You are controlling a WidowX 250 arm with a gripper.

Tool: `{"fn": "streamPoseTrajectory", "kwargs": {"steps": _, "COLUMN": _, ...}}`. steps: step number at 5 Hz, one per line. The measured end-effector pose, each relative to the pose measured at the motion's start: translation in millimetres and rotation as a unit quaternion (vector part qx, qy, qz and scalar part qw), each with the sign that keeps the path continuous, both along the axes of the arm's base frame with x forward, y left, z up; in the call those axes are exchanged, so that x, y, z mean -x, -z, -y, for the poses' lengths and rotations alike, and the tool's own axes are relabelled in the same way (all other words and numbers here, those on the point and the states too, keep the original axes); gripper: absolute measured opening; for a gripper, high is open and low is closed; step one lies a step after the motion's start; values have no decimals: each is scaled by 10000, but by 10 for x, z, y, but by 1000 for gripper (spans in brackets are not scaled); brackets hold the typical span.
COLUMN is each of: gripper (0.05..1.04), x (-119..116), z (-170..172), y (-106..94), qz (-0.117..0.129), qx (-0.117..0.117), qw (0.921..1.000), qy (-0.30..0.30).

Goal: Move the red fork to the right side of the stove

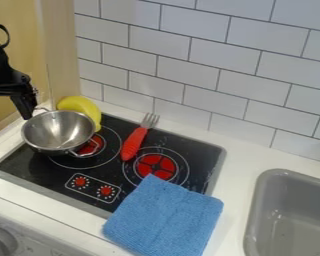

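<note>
My gripper hangs at the upper left, open, with one finger at the view's left edge and the other just above and left of the metal pot. The red fork lies on the black stove, well to the right of the gripper and apart from it. Its red handle rests between the two burners, partly against the right burner's ring. The silver tines point up toward the tiled wall, at the stove's back edge.
A metal pot sits over the left burner, with a yellow object behind it. A blue cloth covers the stove's front right corner. A grey sink is at the right.
</note>
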State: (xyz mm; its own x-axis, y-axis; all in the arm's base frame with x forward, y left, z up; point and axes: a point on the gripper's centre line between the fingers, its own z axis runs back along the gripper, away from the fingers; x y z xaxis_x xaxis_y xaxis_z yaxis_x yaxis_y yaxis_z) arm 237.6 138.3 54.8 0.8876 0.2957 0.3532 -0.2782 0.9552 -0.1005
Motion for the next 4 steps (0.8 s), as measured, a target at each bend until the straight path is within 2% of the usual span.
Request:
{"fn": "streamPoseTrajectory", "kwargs": {"steps": 1, "gripper": 998, "x": 79, "z": 54, "y": 101, "qz": -187, "qx": 133, "qw": 9997, "qy": 9}}
{"fn": "streamPoseTrajectory", "kwargs": {"steps": 2, "gripper": 998, "x": 84, "z": 149, "y": 143, "qz": -487, "qx": 180, "qw": 9977, "qy": 426}}
{"fn": "streamPoseTrajectory", "kwargs": {"steps": 3, "gripper": 998, "x": -68, "z": 171, "y": 37, "qz": -416, "qx": 31, "qw": 9962, "qy": 758}}
{"fn": "streamPoseTrajectory", "kwargs": {"steps": 4, "gripper": 998, "x": -149, "z": 253, "y": -22, "qz": -461, "qx": -57, "qw": 9926, "qy": 1119}}
